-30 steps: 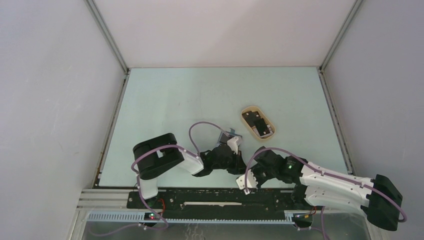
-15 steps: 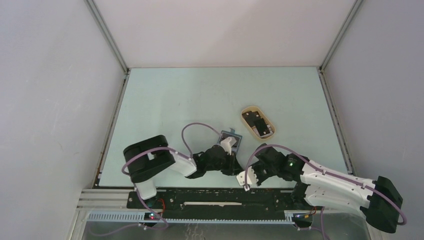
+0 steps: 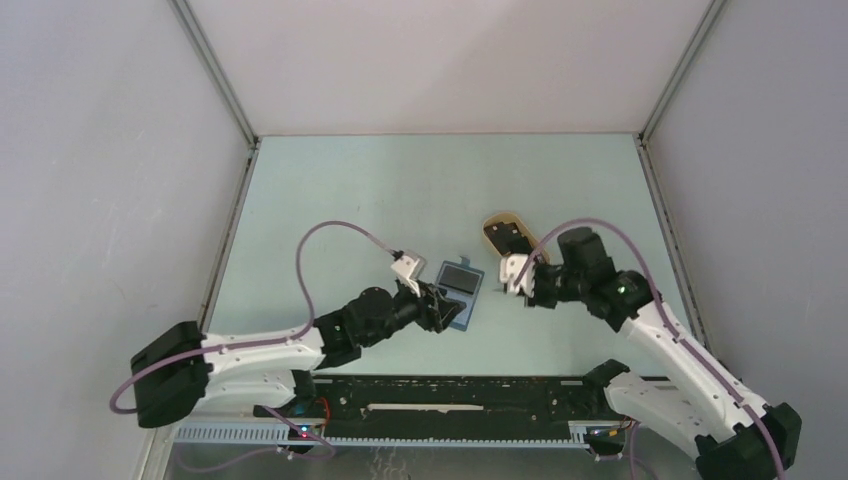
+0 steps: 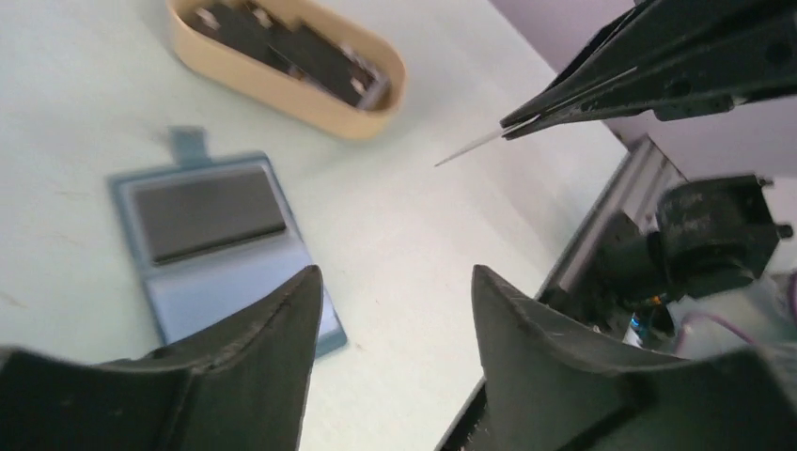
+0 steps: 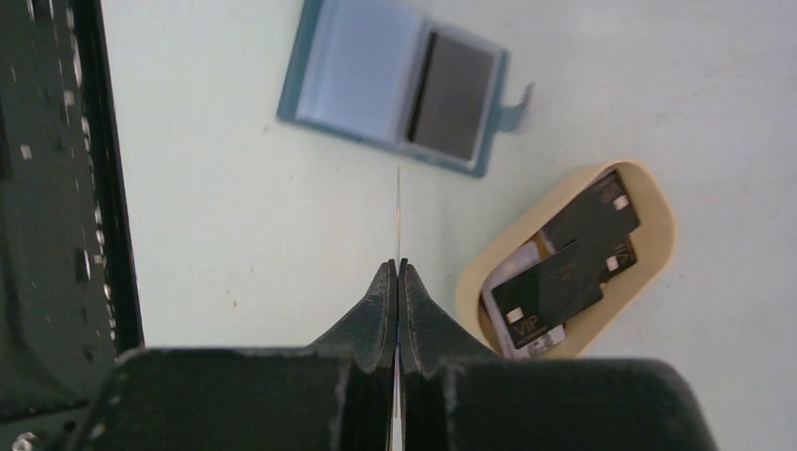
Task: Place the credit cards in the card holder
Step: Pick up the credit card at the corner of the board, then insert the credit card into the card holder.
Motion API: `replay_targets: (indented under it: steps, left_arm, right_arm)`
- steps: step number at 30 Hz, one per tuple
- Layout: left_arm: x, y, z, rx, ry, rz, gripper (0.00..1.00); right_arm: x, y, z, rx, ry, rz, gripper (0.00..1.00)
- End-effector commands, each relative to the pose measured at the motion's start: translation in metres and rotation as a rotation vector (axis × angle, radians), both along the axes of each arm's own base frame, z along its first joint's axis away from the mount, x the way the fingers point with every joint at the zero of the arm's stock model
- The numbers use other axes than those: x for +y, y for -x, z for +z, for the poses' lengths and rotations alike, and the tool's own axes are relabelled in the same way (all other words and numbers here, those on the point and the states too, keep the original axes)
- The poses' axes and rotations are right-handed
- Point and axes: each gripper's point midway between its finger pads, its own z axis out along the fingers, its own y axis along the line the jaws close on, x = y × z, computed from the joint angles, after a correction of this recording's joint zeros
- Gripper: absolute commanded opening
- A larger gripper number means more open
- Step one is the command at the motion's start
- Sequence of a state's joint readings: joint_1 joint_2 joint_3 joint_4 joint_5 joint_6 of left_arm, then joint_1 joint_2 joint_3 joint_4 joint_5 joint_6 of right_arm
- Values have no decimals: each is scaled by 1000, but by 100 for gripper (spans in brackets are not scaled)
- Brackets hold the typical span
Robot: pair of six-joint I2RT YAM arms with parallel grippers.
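Note:
The card holder (image 3: 462, 286) lies open and flat on the table, with a dark credit card (image 4: 207, 212) in one pocket. My left gripper (image 3: 443, 306) hovers at its near-left corner, jaws open and empty; in the left wrist view the card holder (image 4: 218, 246) lies just past my left fingertips (image 4: 305, 287). My right gripper (image 3: 520, 278) hangs right of the card holder, shut on a thin credit card (image 5: 398, 211) seen edge-on, pointing toward the card holder (image 5: 362, 80). More dark credit cards (image 5: 562, 265) lie in the beige tray (image 5: 658, 221).
The beige oval tray (image 3: 492, 222) sits just behind my right gripper. The black base rail (image 3: 430, 395) runs along the near table edge. Aluminium posts and grey walls enclose the table on three sides.
My left gripper opened and let go of the card holder, which now lies flat. The left arm stretched out low. My right gripper moved from the near edge up beside the tray, still shut.

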State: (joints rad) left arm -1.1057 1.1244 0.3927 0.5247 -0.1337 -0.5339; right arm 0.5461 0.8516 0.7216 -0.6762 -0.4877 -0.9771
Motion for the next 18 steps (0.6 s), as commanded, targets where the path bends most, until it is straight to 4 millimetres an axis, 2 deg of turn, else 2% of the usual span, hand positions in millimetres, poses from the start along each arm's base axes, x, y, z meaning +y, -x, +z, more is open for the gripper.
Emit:
replay_targets:
  steps: [1, 3, 4, 9, 13, 18]
  left_arm:
    - [44, -34, 20, -198, -83, 207, 76]
    - [54, -41, 24, -193, -60, 276, 96]
    - [57, -42, 24, -177, -39, 301, 99]
    - [62, -36, 0, -14, 53, 337, 99]
    - [69, -26, -32, 185, 171, 395, 92]
    - [70, -15, -61, 410, 283, 448, 67]
  right_arm:
    - [18, -6, 51, 199, -229, -50, 0]
    - [25, -14, 64, 290, -292, -65, 0]
    - [30, -18, 71, 330, -324, -67, 0]
    - [60, -39, 88, 530, -445, -59, 0]
    - [81, -55, 75, 658, -447, -99, 0]
    - [86, -77, 45, 768, -431, -192, 0]
